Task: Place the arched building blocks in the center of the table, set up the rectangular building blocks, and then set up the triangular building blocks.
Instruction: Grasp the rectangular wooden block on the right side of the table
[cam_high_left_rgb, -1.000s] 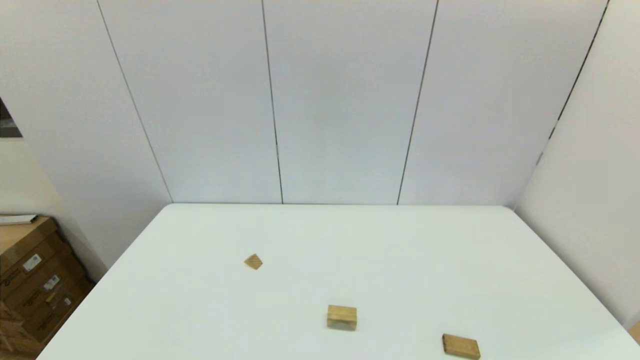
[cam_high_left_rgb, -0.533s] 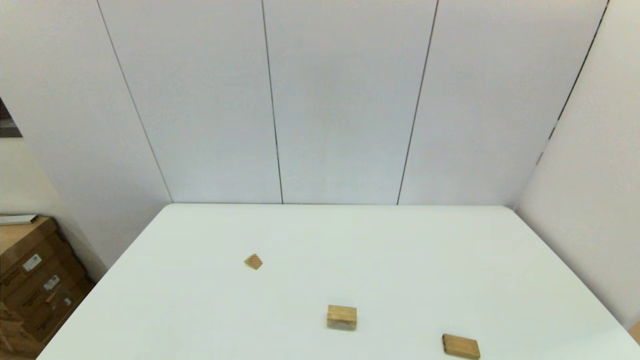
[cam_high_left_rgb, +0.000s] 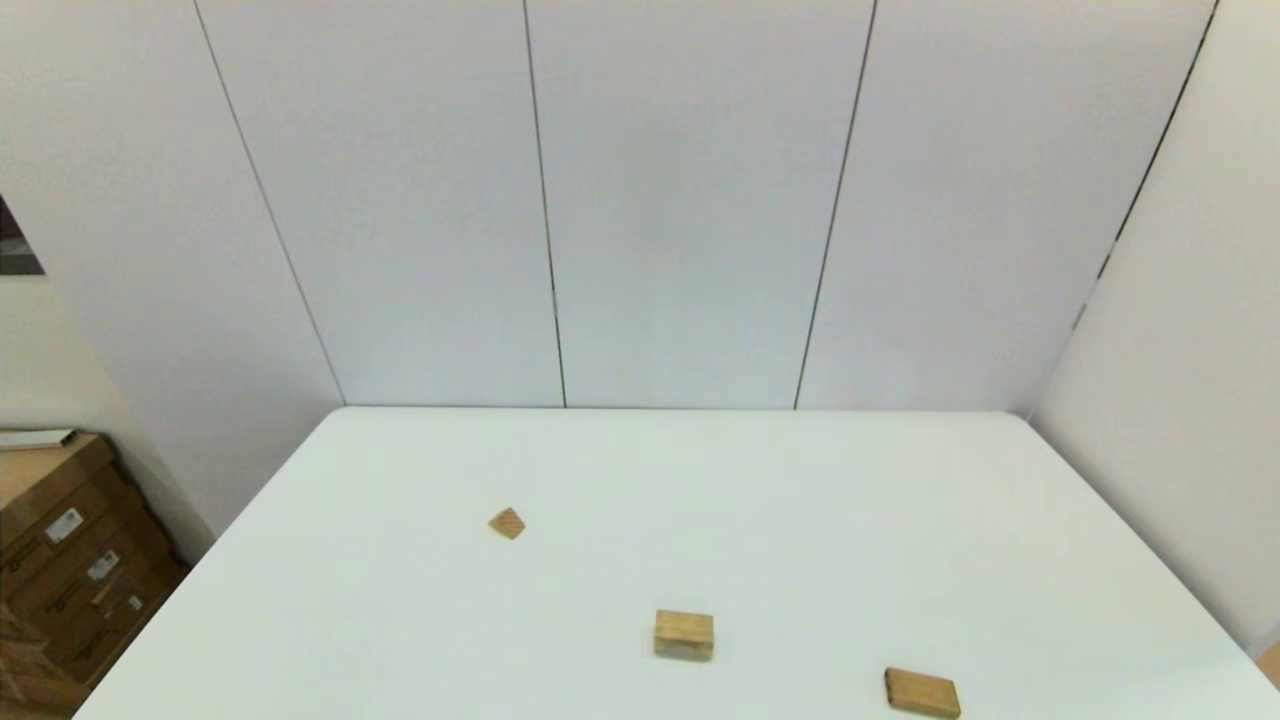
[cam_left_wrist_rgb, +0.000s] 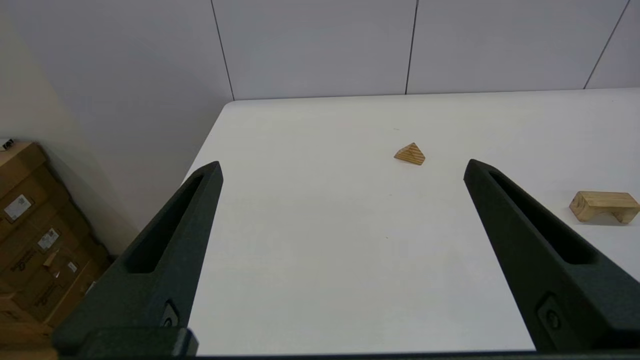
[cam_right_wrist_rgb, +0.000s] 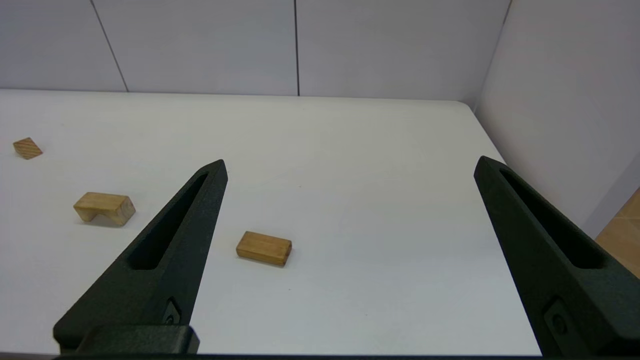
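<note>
Worktop (cam_high_left_rgb: 800, 520): a large plain white surface with rounded corners, set against pale panelled walls; all three wooden pieces lie on it, well apart from one another.
Cardboard boxes (cam_high_left_rgb: 70, 560): brown, stacked on the floor past the worktop's left edge.
Left hand (cam_left_wrist_rgb: 341, 167): held back at the near left side, above the worktop and out of the head view; its two black fingers (cam_left_wrist_rgb: 165, 250) are spread wide and grip nothing. The wedge lies beyond its fingertips, in the gap between them as its wrist camera sees it.
Right hand (cam_right_wrist_rgb: 350, 167): held back at the near right side, above the worktop and out of the head view; fingers (cam_right_wrist_rgb: 170, 245) spread wide, with nothing between them.
Arched block (cam_high_left_rgb: 684, 635): the chunky light-wood piece, lying near the front of the worktop, a little right of the middle line. It rests with its hollow facing down, standing on its two short feet, as both wrist views show.
Rectangular block (cam_high_left_rgb: 921, 692): the flat tan-brown slab, lying on its broad face at the near right part of the worktop, turned slightly askew, to the right of the arched block.
Triangular block (cam_high_left_rgb: 507, 523): the small striped wedge, ridge up, lying left of centre and farther from the robot than the other two pieces.
</note>
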